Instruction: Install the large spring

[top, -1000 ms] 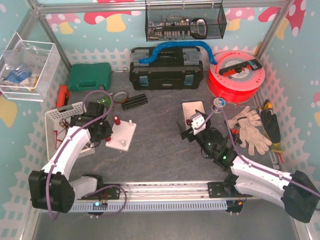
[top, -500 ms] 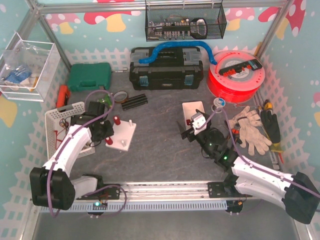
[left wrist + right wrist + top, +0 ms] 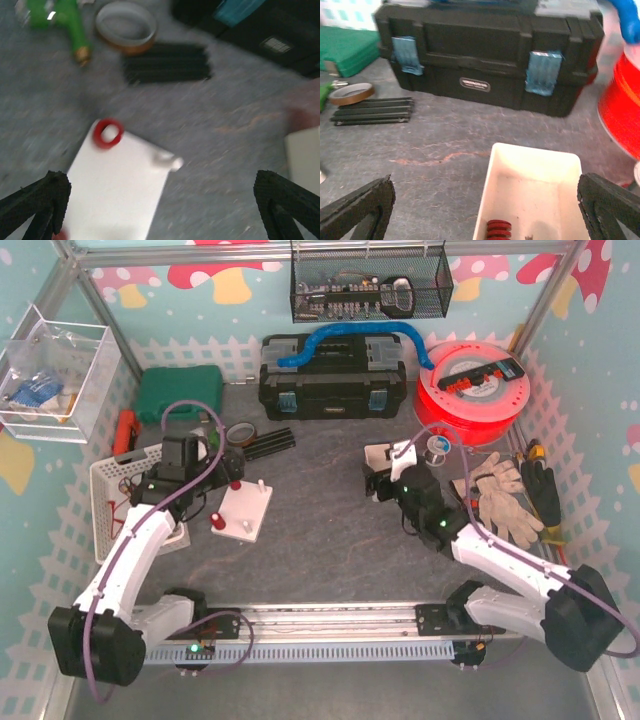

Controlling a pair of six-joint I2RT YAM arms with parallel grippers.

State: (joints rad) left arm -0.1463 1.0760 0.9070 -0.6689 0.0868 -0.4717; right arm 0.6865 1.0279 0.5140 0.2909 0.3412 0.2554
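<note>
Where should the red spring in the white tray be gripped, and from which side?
Grip the red spring across its coiled sides, likely from above: the white tray walls it in, leaving only the top open, and the coils offer opposite faces.

Overhead camera sees the whole table; both close wrist cameras face rearward, sharing the tape roll.

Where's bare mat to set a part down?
Free: gray mat between the white peg plate and the white tray. Crowded: tape roll and black rails behind the plate; gloves on the right.
</note>
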